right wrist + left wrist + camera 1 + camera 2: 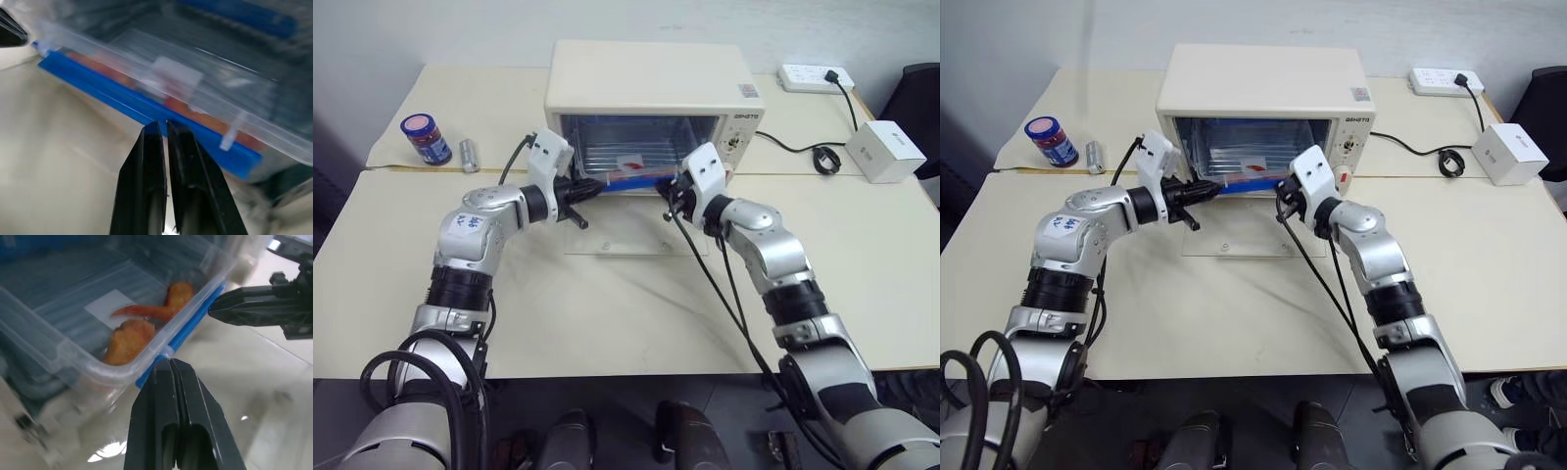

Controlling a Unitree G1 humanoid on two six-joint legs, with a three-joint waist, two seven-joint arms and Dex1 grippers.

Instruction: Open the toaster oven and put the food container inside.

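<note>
The cream-white toaster oven (646, 78) stands at the back of the table, its glass door (626, 233) dropped flat onto the tabletop. The clear food container (631, 168) with orange food (129, 340) sits in the oven's mouth on the wire rack, its blue clip strip (146, 108) facing outward. My left gripper (597, 186) is shut, its tips at the strip's left end (170, 366). My right gripper (674, 186) is also shut, its tips at the strip's right part (161, 126). Neither holds anything. Both hover over the open door.
A blue-lidded jar (426, 139) and a small metal cylinder (469, 154) stand at the back left. A power strip (815, 76), a coiled cable (822, 157) and a small white box (884, 151) lie at the back right.
</note>
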